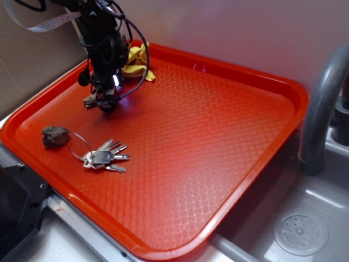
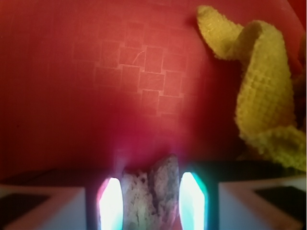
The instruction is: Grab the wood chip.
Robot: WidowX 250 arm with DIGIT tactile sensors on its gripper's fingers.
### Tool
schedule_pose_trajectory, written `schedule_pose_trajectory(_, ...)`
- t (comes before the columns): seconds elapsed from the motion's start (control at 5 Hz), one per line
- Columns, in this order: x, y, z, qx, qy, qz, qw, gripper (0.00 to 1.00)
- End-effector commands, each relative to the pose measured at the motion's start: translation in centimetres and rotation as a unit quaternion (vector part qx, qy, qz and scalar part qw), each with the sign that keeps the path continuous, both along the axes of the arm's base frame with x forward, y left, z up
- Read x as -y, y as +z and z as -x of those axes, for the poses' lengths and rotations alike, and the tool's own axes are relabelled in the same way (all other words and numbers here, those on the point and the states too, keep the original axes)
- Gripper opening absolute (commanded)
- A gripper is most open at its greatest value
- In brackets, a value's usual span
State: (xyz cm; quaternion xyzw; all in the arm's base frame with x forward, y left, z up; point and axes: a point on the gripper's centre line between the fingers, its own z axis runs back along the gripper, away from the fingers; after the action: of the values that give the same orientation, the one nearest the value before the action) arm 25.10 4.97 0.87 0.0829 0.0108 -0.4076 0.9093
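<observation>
Red plastic tray (image 1: 229,136), waffle-textured, fills most of the exterior view and sits beside a grey sink (image 1: 305,218) with a curved grey tap (image 1: 319,109). Black robot arm (image 1: 103,38) reaches down over the tray's far left part. Its gripper (image 1: 103,101) is low, at or just above the tray surface; contact with the tray cannot be told. The wood chip (image 1: 91,100), tan-brown and rough, sits between the jaws and sticks out toward the left. Crumpled yellow cloth (image 1: 136,63) lies just behind the arm, against the tray's far rim. Nearer the front left edge, well apart from the gripper, a dark grey-brown lump (image 1: 55,136) is joined by a thin wire ring to a bunch of silver keys (image 1: 106,158) lying flat.

Wrist view: the same red tray surface (image 2: 96,72), square pattern sharp in the middle, blurred elsewhere. Two glowing fingers (image 2: 111,206) stand at the bottom edge, lit white with green and red fringes. The wood chip (image 2: 146,196) stands upright between them, pale and grainy with a jagged top. The jaws are drawn in around the chip and appear to pinch it on both sides; the glare hides the exact contact line. Yellow cloth (image 2: 264,96), waffle-weave, folded in a loop, lies on the right, beyond the gripper (image 2: 152,206) and apart from the chip.
</observation>
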Motion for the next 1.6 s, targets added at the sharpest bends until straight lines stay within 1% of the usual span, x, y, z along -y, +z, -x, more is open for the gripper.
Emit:
schedule_pose_trajectory(0.0,0.9,-0.3,0.2,-0.002,0.005,0.001,1.0,0.0)
schedule_pose_trajectory(0.2,1.2,0.6,0.6,-0.011,0.011,0.008,1.0,0.0)
schedule_pose_trajectory(0.4,5.0,5.7,2.2,-0.018,0.091,0.05,0.994,0.0)
schedule_pose_trajectory(0.6,8.0,11.1,1.7,-0.036,0.163,0.086,0.982,0.0)
schedule_pose_trajectory(0.8,8.8,16.2,1.2,-0.008,0.221,0.093,0.971,0.0)
schedule_pose_trajectory(1.0,8.9,20.6,1.0,-0.007,0.212,0.101,0.972,0.0)
schedule_pose_trajectory(1.2,6.7,19.3,1.3,0.016,0.216,0.098,0.971,1.0)
schedule_pose_trajectory(1.4,3.7,16.2,1.9,0.044,0.208,0.095,0.973,1.0)
